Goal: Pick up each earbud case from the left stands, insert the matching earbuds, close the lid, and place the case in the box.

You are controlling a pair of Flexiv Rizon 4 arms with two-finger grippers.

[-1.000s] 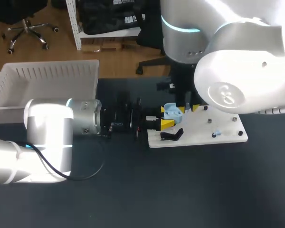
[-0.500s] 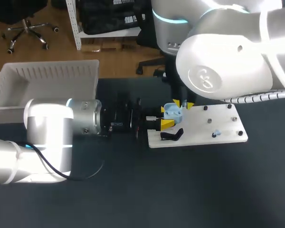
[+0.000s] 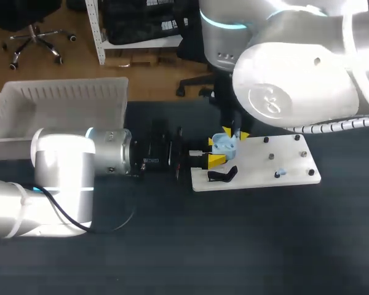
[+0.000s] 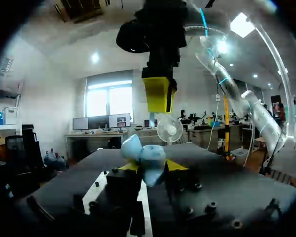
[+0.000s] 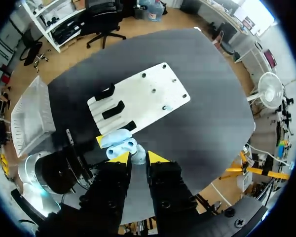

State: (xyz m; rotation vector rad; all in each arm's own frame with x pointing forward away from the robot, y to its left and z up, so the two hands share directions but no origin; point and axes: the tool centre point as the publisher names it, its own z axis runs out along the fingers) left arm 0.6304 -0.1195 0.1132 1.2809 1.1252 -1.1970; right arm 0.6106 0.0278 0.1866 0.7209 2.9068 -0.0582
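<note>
Our right arm reaches in over the white board [image 3: 283, 166], so the right gripper [image 5: 137, 158] hangs just above the open earbud case [image 3: 223, 144], its tips nearly together, pinching what we take for an earbud [image 5: 138, 155]. Our left gripper [image 4: 148, 167] clamps the case at the board's left edge. Insertion looks next.

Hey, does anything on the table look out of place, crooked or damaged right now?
Nothing stands out. The open light blue earbud case is clamped in the left gripper. The right gripper holds what looks like a small pale earbud just over it. A second small blue earbud lies on the white board.
</note>
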